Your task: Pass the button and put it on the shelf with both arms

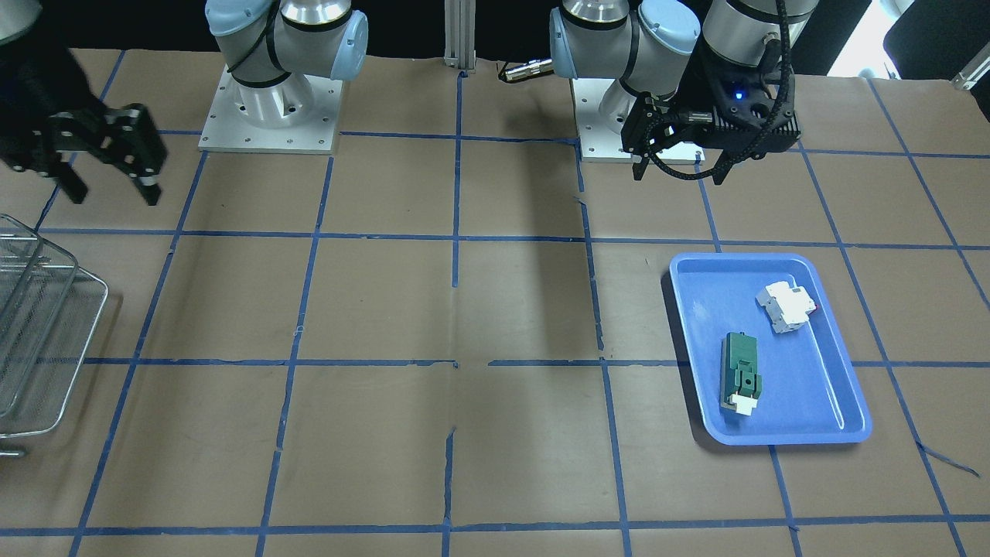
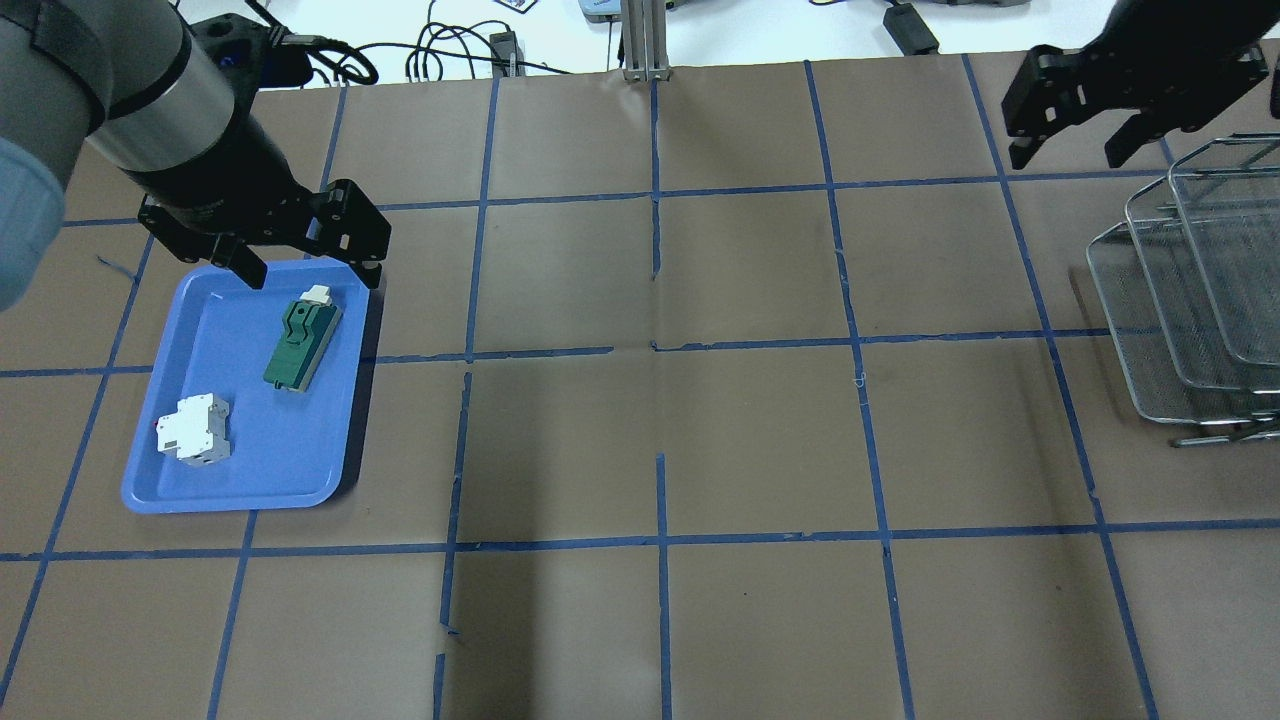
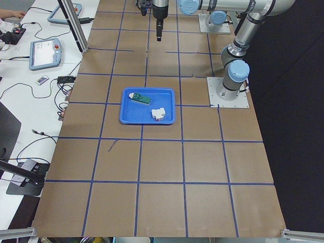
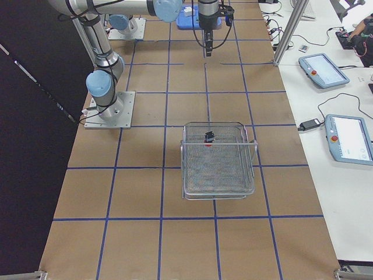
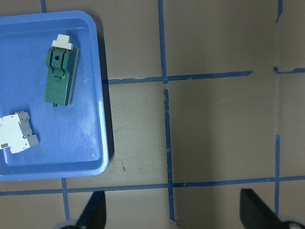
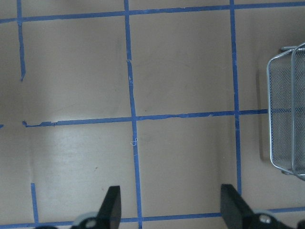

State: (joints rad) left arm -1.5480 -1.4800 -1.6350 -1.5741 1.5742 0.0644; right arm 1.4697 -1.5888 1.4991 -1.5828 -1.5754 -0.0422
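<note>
The button (image 4: 208,138), red cap on a dark body, lies in the top tier of the silver wire shelf (image 4: 218,160); it shows only in the exterior right view. The shelf also stands at the table's right end in the overhead view (image 2: 1190,300) and at the left edge of the front-facing view (image 1: 42,325). My right gripper (image 2: 1068,158) is open and empty, up in the air beside the shelf's far corner; its fingertips (image 6: 113,206) show over bare table. My left gripper (image 2: 310,270) is open and empty above bare table beside the blue tray (image 2: 250,488).
The blue tray (image 1: 773,437) holds a green rectangular module (image 2: 303,345) and a white breaker (image 2: 195,430). Brown paper with a blue tape grid covers the table. Cables and tablets lie on the white bench beyond the far edge.
</note>
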